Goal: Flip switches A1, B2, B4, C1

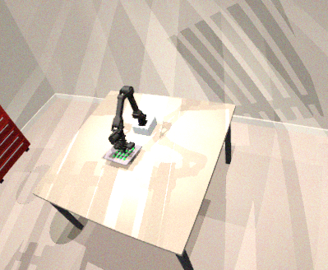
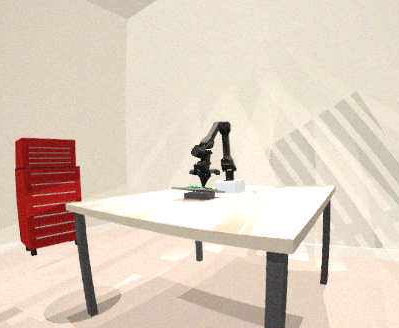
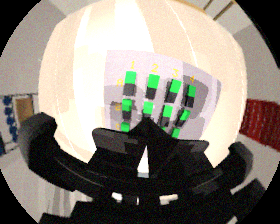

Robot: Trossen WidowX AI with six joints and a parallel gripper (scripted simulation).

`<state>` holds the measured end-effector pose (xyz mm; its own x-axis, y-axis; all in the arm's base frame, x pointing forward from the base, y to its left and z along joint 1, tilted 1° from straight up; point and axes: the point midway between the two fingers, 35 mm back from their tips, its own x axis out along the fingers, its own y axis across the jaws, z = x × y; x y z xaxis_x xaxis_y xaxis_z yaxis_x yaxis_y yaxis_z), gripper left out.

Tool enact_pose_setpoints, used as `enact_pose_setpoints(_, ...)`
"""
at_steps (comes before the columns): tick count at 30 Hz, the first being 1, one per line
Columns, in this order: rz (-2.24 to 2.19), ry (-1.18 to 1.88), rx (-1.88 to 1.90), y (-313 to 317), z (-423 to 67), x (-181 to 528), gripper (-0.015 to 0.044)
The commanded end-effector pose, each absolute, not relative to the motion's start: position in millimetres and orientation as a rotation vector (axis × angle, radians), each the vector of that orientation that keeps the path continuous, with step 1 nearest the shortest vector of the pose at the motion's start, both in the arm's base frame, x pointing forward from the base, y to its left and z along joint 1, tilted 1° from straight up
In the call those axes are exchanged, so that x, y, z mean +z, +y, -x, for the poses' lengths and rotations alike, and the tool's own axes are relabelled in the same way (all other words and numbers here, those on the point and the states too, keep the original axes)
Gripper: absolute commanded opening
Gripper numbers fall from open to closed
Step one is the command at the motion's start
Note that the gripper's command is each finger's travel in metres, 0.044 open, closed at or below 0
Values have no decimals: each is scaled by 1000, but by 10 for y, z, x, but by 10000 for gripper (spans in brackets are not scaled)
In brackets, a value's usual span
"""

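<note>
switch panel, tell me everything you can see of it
The panel is a flat, pale grey plate raised above the table on a dark block, in front of the arm's white base. It carries rows of dark rocker switches with bright green ends, four to a row in the wrist view, with small orange marks printed beside them. In the exterior view, the shut pincer points down just above it; contact cannot be told.

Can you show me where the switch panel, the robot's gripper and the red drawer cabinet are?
switch panel (image 1: 108, 156): top view, bare left edge.
gripper (image 2: 203, 182): exterior view, shut fingertips above panel.
red drawer cabinet (image 2: 46, 192): exterior view, middle drawer front.
</note>
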<state>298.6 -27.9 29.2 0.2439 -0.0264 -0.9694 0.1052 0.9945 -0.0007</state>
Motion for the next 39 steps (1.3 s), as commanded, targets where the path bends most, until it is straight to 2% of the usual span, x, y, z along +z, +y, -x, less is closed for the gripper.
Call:
enact_pose_setpoints(1,-68,1320,-83,-273,-2992,286,0)
enact_pose_setpoints(32,-68,1320,-83,-274,-3001,246,0)
enact_pose_setpoints(39,-70,1346,-82,-263,-2868,883,0)
